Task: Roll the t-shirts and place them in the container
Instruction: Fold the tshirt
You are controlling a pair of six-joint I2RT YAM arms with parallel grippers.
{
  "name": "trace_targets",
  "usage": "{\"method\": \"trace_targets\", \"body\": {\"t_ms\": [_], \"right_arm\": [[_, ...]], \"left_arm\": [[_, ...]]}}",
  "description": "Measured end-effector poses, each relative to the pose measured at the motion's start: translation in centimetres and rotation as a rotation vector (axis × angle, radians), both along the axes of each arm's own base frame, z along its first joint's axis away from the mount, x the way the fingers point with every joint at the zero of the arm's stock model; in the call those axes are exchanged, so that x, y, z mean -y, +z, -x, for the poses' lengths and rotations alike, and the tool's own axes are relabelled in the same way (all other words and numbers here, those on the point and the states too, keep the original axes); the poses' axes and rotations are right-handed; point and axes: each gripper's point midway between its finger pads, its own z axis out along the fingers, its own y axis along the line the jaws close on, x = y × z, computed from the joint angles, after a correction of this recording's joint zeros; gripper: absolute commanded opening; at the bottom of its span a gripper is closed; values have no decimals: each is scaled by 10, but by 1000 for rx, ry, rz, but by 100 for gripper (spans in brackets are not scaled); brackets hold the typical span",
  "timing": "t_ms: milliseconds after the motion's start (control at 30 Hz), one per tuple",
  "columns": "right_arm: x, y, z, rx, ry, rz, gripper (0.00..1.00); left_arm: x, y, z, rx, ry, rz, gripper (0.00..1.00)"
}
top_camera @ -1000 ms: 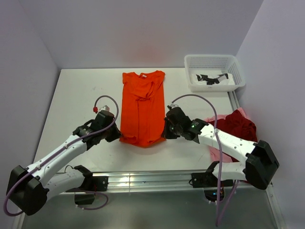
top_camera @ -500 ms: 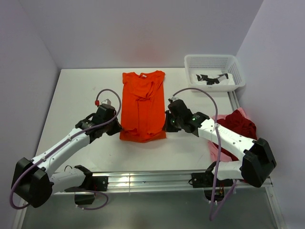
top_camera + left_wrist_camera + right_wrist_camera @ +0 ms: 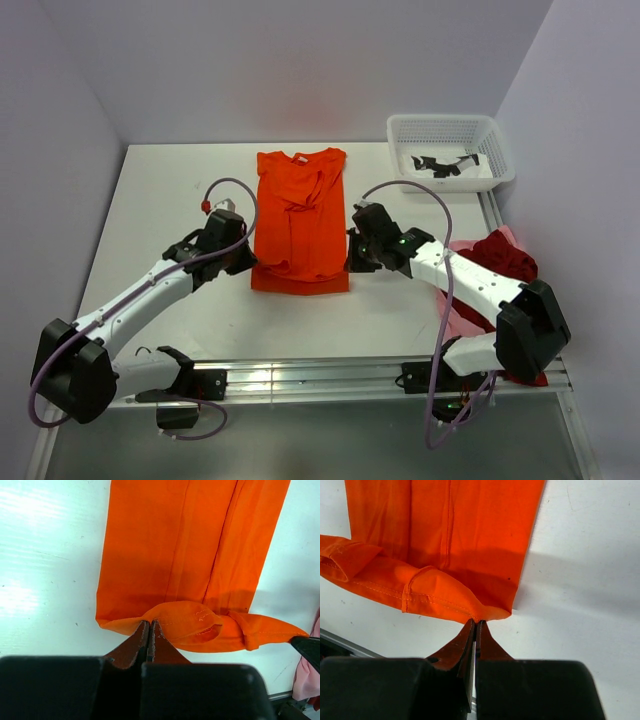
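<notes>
The orange t-shirt [image 3: 300,220] is laid flat in the middle of the worktop [image 3: 170,190], its near hem turned up a little. The hem's left corner is pinched tight by the left hand [image 3: 150,629], the right corner by the right hand [image 3: 475,626].

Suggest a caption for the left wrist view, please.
Left gripper shut on the folded-over hem of the orange t-shirt.
</notes>
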Motion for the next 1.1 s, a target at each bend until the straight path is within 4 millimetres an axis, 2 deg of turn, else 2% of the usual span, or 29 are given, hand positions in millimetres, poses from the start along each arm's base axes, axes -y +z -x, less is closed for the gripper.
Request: {"method": "trace_targets", "body": {"t_ms": [333, 633, 867, 967, 1000, 1067, 1100], "right_arm": [[-2, -1, -9, -3, 1, 6, 0], [-5, 3, -22, 12, 6, 2, 0], [-4, -5, -38, 1, -12, 10, 2], [-2, -14, -46, -11, -29, 12, 18], [-2, -17, -49, -15, -38, 12, 27], [-1, -25, -58, -21, -57, 8, 35], [0, -29, -63, -28, -71, 2, 43]], "left_arm": [[-7, 0, -5, 12, 7, -20, 0], [-5, 2, -16, 48, 0, -17, 0], [-1, -11, -32, 52, -4, -31, 2], [-2, -24, -40, 35, 2, -46, 12], [-2, -28, -42, 28, 5, -50, 24], [-4, -37, -47, 4, 12, -57, 34], [-5, -41, -51, -8, 19, -52, 47]]}}
